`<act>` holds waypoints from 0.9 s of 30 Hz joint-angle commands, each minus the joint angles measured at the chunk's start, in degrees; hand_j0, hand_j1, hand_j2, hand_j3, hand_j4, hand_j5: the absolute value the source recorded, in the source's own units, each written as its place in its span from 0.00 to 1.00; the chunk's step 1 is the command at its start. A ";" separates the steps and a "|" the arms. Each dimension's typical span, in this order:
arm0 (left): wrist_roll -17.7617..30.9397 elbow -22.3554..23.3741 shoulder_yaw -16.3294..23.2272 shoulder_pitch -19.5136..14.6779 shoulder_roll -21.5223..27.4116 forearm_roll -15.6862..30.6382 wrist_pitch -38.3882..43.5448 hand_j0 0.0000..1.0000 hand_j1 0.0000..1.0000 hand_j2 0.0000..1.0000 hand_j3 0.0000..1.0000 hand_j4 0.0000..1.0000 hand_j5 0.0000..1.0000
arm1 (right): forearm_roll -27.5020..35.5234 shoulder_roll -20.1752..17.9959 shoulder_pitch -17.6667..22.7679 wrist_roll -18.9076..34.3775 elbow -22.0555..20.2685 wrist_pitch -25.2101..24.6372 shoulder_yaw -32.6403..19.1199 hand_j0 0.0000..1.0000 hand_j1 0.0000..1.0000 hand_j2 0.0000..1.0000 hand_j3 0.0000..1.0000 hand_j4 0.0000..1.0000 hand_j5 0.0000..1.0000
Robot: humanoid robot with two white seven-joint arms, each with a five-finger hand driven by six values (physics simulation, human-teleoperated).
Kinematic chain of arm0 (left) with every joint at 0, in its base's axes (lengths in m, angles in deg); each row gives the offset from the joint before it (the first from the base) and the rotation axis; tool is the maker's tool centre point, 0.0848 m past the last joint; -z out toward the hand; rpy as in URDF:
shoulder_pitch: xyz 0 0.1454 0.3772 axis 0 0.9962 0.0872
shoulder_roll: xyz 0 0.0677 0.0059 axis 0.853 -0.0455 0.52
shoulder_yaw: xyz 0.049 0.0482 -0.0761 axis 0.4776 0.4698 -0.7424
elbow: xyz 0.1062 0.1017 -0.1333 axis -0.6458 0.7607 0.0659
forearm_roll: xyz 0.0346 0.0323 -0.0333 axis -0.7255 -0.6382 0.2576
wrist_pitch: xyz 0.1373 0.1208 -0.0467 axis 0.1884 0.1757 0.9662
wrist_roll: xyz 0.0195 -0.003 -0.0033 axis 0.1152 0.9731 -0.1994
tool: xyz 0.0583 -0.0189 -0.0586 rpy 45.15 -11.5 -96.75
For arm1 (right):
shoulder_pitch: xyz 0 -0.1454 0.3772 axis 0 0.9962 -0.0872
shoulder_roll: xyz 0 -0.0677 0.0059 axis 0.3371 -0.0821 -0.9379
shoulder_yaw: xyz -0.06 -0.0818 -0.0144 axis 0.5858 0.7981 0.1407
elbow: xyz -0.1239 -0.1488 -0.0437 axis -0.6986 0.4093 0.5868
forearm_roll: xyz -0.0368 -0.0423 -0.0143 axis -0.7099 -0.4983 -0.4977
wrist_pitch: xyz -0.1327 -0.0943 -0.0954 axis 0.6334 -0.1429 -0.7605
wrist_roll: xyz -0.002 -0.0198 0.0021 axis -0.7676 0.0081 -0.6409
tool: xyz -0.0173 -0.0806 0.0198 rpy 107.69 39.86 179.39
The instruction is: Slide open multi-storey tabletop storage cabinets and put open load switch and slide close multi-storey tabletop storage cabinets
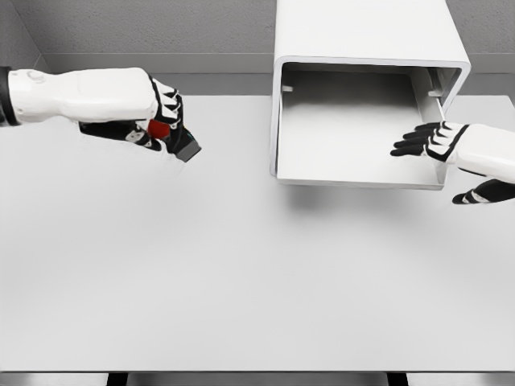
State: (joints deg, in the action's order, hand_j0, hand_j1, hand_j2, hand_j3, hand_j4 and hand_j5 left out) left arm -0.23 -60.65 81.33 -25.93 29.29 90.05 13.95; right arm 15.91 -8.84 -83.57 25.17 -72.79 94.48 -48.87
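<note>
While the bare table (241, 281) fills the near half of the view, the action sits farther back, from nine o'clock round to three. At about ten o'clock the left hand (157, 121) is curled around the load switch (179, 143), a dark grey block with a red knob showing between the fingers; it is carried clear of the tabletop, its long axis slanting down toward four o'clock. At three o'clock the right hand (434, 141) lies with fingers extended and loosely spread over the right rim of the drawer (354, 129), holding nothing that I can make out; whether it presses on the rim I cannot tell. The drawer stands pulled out of the white cabinet (366, 32) at one o'clock, its tray showing nothing inside. From the left hand the drawer lies toward three o'clock, well apart, so that hand, the one bearing the switch, likely has to travel rightward across the table before lowering it in.
</note>
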 commanded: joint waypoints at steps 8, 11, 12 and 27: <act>-0.04 -0.19 0.10 -3.51 -10.18 0.71 0.16 0.32 0.32 0.32 0.32 0.32 0.32 | 7.51 -0.99 14.50 -0.03 -0.10 -0.18 -24.00 1.00 1.00 1.00 1.00 1.00 1.00; -0.04 -0.01 0.19 -5.36 -13.70 0.00 0.16 0.32 0.32 0.32 0.32 0.32 0.32 | 8.13 -0.90 20.21 -0.03 -0.10 -0.18 -27.96 1.00 1.00 1.00 1.00 1.00 1.00; -0.04 0.08 0.19 -5.98 -15.10 -0.08 0.16 0.32 0.32 0.32 0.32 0.32 0.32 | 8.04 -0.90 22.40 -0.03 -0.10 -0.18 -27.96 1.00 1.00 1.00 1.00 1.00 1.00; -0.04 12.29 0.37 -10.02 -38.22 -21.44 0.16 0.34 0.34 0.34 0.34 0.34 0.34 | 7.60 -5.03 33.93 -0.03 -0.19 -0.18 -17.77 0.52 0.52 0.52 0.52 0.52 0.52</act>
State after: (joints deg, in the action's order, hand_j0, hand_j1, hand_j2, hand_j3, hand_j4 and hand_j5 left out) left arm -0.13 -51.72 81.74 -35.86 -6.59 71.16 13.85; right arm 23.12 -12.72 -49.82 25.16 -72.95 94.46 -68.39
